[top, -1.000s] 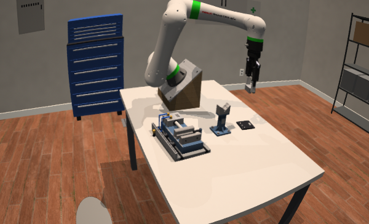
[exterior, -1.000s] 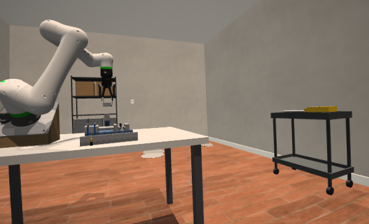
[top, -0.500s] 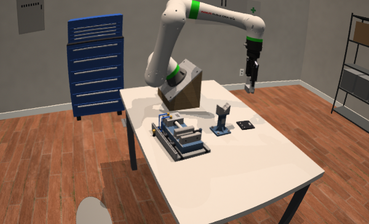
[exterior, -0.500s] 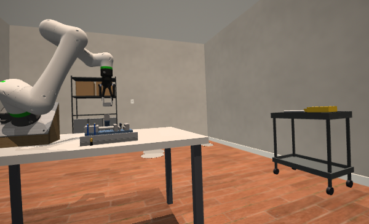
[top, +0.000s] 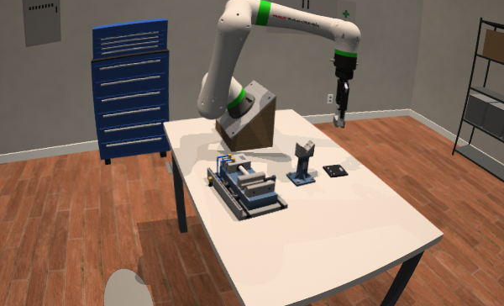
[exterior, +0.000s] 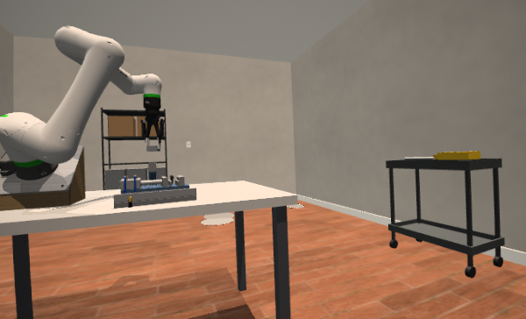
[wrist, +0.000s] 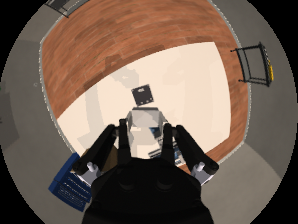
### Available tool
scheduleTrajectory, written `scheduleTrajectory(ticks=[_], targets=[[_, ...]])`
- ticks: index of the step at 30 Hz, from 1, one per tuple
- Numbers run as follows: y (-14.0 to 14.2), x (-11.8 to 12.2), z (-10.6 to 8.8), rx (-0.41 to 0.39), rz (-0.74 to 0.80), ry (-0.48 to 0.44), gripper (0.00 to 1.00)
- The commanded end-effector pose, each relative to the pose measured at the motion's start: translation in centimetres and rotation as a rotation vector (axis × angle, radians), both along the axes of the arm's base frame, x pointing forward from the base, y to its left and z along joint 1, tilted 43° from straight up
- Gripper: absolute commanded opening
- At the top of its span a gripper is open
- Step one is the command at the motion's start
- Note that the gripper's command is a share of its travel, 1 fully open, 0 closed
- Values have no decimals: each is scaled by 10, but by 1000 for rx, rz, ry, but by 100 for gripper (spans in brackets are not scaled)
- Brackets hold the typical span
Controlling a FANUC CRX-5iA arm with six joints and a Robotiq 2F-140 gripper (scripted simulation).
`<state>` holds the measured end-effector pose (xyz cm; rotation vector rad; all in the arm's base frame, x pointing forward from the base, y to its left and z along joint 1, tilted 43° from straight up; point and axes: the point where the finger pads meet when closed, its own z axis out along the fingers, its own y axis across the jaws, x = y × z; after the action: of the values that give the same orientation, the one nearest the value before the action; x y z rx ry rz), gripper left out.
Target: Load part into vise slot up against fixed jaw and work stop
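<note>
Claw (top: pixel 339 121): clamped on the part (top: pixel 338 123), high above the table's (top: pixel 344 242) far edge, clear of every fixture.
Part: small pale grey block hanging below the fingers; slot direction cannot be told.
Infeed plate (top: pixel 335 171): flat dark square, bare.
V-block (top: pixel 305 150): grey notch on blue pedestal, a likely regrasp rest.
Vise (top: pixel 248 191): grey jaws stand apart on a blue base.

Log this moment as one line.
hand: shut on block | height: high above plate | plate: bare | vise: open, unloaded
</note>
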<state>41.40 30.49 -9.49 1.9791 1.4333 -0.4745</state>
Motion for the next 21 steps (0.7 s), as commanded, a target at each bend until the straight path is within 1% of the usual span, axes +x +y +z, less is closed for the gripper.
scheduleTrajectory(ticks=[1,5,19,21], targets=[[-2,1,3,5,-43,-42,0],[-3,1,4,8,-72,-68,0],[-15,5,18,34,-307,-287,0],[-15,5,18,34,-307,-287,0]])
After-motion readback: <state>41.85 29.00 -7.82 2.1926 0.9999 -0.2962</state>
